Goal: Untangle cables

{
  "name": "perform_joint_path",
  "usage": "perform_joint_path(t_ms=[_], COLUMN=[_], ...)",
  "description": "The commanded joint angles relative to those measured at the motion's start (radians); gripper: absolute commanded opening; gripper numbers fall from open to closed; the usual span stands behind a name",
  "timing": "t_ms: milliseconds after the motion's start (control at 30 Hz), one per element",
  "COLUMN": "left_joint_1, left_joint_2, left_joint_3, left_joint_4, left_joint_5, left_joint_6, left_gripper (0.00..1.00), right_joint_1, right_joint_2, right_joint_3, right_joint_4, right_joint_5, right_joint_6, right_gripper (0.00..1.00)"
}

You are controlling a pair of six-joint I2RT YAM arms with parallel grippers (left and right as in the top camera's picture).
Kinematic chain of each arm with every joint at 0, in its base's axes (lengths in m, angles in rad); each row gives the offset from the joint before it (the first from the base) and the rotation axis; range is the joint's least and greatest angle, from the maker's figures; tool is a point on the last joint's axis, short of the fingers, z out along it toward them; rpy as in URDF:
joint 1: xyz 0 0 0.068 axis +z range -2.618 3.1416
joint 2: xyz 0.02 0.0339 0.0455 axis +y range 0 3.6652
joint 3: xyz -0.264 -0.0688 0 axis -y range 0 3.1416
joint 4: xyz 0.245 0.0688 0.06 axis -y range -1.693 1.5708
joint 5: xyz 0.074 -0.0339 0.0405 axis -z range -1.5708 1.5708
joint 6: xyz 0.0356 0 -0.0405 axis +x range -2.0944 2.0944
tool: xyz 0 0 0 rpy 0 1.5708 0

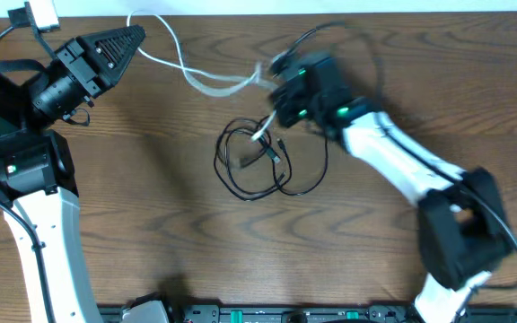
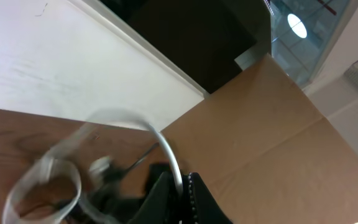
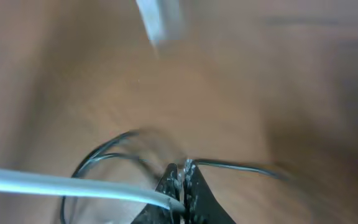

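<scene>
White cable: strung above the bench between left pincer and right pincer, both clamped on it, likely to draw it free. Black cables: looped on the bench, just beside the right pincer.

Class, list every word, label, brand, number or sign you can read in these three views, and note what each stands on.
No text can be read in any view.
Red marks, top right of the left wrist view: too blurred to read.
Cardboard box: no print showing.
Black strip at the near edge of the table: green spots, too small to read.
White cable, black cables: no lettering visible.
</scene>
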Motion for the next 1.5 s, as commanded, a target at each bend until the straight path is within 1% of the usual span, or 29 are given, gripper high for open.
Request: perform_joint_path(t_ms=[0,100,233,333,433,467,500,533,567,600,667,733,833,933,1000,1033,1233,1333,1467], left_joint_1=[-0.002,-0.002,-0.003,-0.003,-0.003,-0.003,-0.003,-0.003,-0.003,-0.003,-0.003,-0.003,-0.003,-0.003,-0.003,-0.003,-0.002,-0.003,-0.003], left_joint_2=[0.011,0.021,0.039,0.056,0.080,0.090,0.100,0.109,0.122,0.135,0.159,0.181,0.210,0.226,0.226,0.226,0.226,0.226,0.226], left_joint_3=[0.021,0.020,0.019,0.014,0.014,0.014,0.014,0.014,0.014,0.014,0.014,0.014,0.014,0.014,0.014,0.014,0.013,0.013,0.013], left_joint_4=[0.004,0.004,-0.034,-0.100,-0.200,-0.232,-0.264,-0.286,-0.309,-0.325,-0.341,-0.349,-0.353,-0.356,-0.356,-0.356,-0.357,-0.359,-0.359], left_joint_5=[0.024,0.032,0.040,0.039,0.039,0.039,0.039,0.039,0.039,0.039,0.039,0.039,0.039,0.039,0.039,0.039,0.039,0.039,0.039], left_joint_6=[0.008,0.027,0.059,0.152,0.251,0.287,0.322,0.343,0.365,0.374,0.374,0.374,0.374,0.374,0.374,0.374,0.412,0.412,0.412], left_gripper=[0.07,0.07,0.07,0.08,0.07,0.09,0.17,0.29,0.39,0.48,0.70,0.86,0.92,0.93,0.93,0.94,0.94,0.94,0.94], right_joint_1=[-0.036,-0.045,-0.055,-0.071,-0.097,-0.107,-0.121,-0.134,-0.151,-0.168,-0.204,-0.259,-0.379,-0.532,-0.665,-0.801,-1.054,-1.117,-1.137], right_joint_2=[-0.121,-0.180,-0.239,-0.251,-0.251,-0.251,-0.251,-0.251,-0.251,-0.251,-0.251,-0.251,-0.251,-0.251,-0.251,-0.250,-0.239,-0.205,-0.148], right_joint_3=[0.006,0.006,0.006,0.006,0.006,0.006,0.006,0.006,0.006,0.006,0.009,0.021,0.075,0.164,0.239,0.302,0.338,0.338,0.338], right_joint_4=[-0.067,-0.122,-0.225,-0.288,-0.325,-0.336,-0.343,-0.347,-0.348,-0.348,-0.348,-0.351,-0.394,-0.457,-0.494,-0.513,-0.500,-0.488,-0.473], right_joint_5=[0.387,0.465,0.448,0.388,0.309,0.285,0.260,0.240,0.216,0.195,0.158,0.098,-0.021,-0.100,-0.151,-0.181,-0.177,-0.127,-0.040], right_joint_6=[0.064,0.045,0.029,0.029,0.029,0.029,0.029,0.029,0.029,0.029,0.029,0.029,0.040,0.066,0.097,0.136,0.179,0.187,0.181], right_gripper=[0.01,0.01,0.01,0.01,0.01,0.01,0.01,0.01,0.01,0.01,0.01,0.01,0.01,0.01,0.01,0.01,0.01,0.01,0.01])
